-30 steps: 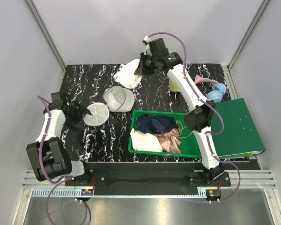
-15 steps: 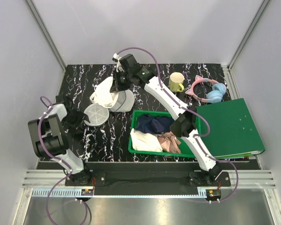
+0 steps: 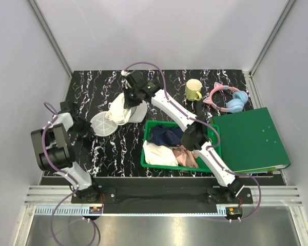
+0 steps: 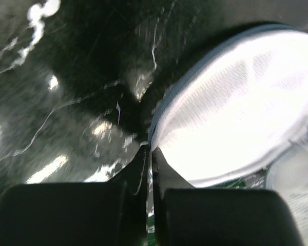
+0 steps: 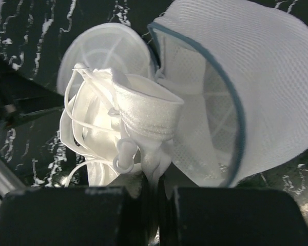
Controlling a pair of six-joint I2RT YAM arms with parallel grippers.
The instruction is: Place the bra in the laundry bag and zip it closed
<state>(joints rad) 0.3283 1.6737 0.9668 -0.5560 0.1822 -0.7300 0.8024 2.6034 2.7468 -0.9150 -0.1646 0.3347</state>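
Note:
The laundry bag [image 3: 101,125] lies open on the black marbled table as two white mesh halves. In the right wrist view one half [image 5: 262,66] stands tilted up and the other lies flat behind the bra. My left gripper [image 3: 87,126] is shut on the grey zipper rim of the left half; in the left wrist view the jaws [image 4: 149,151] pinch that rim beside the mesh dome [image 4: 236,102]. My right gripper [image 3: 129,98] is shut on the cream-white bra [image 3: 117,110], which hangs over the gap between the two halves. The bra [image 5: 138,110] dangles from those jaws [image 5: 157,182] with its straps looped.
A green tray [image 3: 145,146] holding dark, cream and pink clothes sits right of the bag. A yellow mug [image 3: 193,89], pink-and-blue cat-ear headphones [image 3: 231,100] and a green binder [image 3: 256,138] lie on the right side.
My right arm swung left and down, carrying the bra from the back of the table to over the bag. My left gripper closed on the rim of the bag's left half.

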